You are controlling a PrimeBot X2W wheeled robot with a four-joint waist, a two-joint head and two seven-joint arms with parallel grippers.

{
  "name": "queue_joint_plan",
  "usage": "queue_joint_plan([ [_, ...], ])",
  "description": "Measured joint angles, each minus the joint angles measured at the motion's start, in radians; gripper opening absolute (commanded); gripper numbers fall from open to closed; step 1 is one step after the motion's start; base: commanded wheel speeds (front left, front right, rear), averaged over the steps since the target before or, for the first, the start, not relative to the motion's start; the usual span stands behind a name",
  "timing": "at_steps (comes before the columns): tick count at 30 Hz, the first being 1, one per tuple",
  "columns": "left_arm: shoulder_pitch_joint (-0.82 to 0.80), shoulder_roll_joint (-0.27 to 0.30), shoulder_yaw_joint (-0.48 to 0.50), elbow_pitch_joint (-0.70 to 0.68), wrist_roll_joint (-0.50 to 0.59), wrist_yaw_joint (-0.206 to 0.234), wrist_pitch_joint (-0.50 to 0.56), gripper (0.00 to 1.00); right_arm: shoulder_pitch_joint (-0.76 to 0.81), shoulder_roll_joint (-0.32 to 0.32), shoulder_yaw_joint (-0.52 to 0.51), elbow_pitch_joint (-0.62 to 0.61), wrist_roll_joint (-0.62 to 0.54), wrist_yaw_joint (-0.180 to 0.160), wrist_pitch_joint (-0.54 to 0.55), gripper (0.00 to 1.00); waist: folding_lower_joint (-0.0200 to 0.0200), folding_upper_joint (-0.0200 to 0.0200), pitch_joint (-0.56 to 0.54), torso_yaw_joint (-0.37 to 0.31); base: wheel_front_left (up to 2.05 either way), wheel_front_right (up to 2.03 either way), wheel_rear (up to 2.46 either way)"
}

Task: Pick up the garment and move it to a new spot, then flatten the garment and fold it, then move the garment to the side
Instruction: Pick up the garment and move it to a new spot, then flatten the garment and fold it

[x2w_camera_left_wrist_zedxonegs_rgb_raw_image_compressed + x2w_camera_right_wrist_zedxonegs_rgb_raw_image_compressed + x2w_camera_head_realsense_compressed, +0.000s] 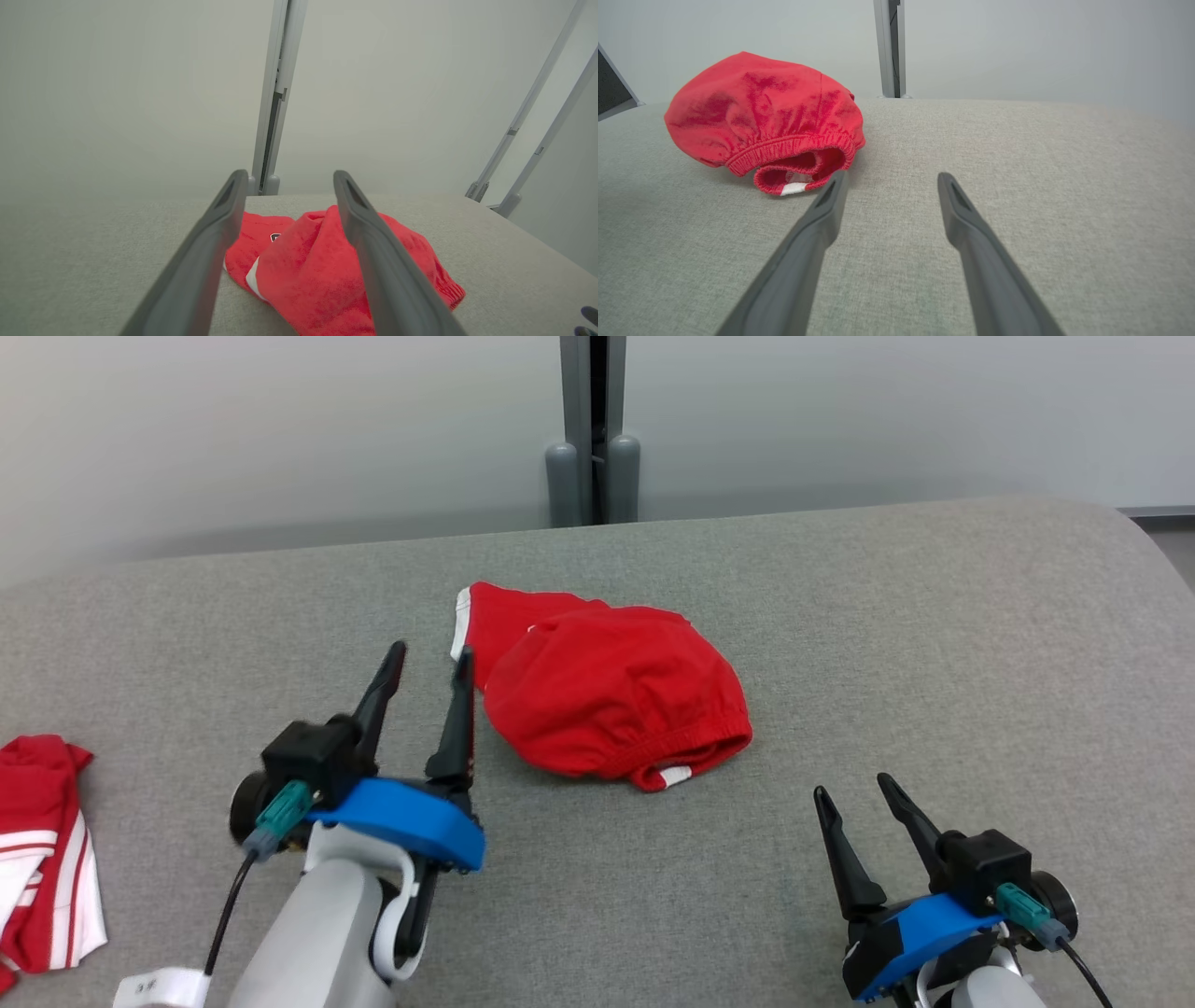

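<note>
In the head view, the red shorts (611,695) lie crumpled near the middle of the grey cushioned surface (934,644), with the elastic waistband turned toward the robot and a white-edged hem at the far left. The left gripper (431,653) has its two fingers spread apart and holds nothing. Its inner finger (457,709) stands just beside the left edge of the shorts; I cannot tell if it touches the cloth. The right gripper (853,787) is also spread and empty, well apart from the shorts, at the lower right. A second red and white garment (42,859) lies at the left edge. A grey post (593,429) stands behind the surface.

In the left wrist view, the left gripper (289,175) is parted, and the red shorts (308,275) show between and behind its fingers.

In the right wrist view, the right gripper (893,176) is parted over the bare surface (1041,154). The shorts (761,116) lie to the upper left, with the waistband opening just beside the tip of one finger (831,200).
</note>
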Motion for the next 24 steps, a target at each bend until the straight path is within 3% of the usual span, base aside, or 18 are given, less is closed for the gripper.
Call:
queue_joint_plan([
  [6,0.176,0.014,0.147,-0.066,0.112,0.006,0.000,1.00,0.019,0.000,-0.010,-0.011,0.001,0.000,0.000,1.00,0.0000,0.0000,-0.040,0.031,0.00,0.00,0.00],
  [11,0.307,-0.002,0.230,-0.112,0.184,-0.014,-0.001,1.00,0.050,0.000,-0.015,-0.009,0.002,0.000,0.000,1.00,0.0000,0.0000,-0.080,0.046,0.00,0.00,0.00],
  [17,0.436,-0.032,0.272,-0.156,0.240,-0.031,-0.001,1.00,0.080,0.000,-0.020,-0.003,0.009,0.000,0.000,1.00,-0.0002,0.0000,-0.101,0.047,0.00,0.00,0.00],
  [24,0.463,-0.044,0.275,-0.160,0.272,-0.045,-0.001,1.00,0.088,-0.001,-0.010,0.000,0.002,0.000,0.000,1.00,0.0000,0.0000,-0.102,0.061,0.00,0.00,0.00],
])
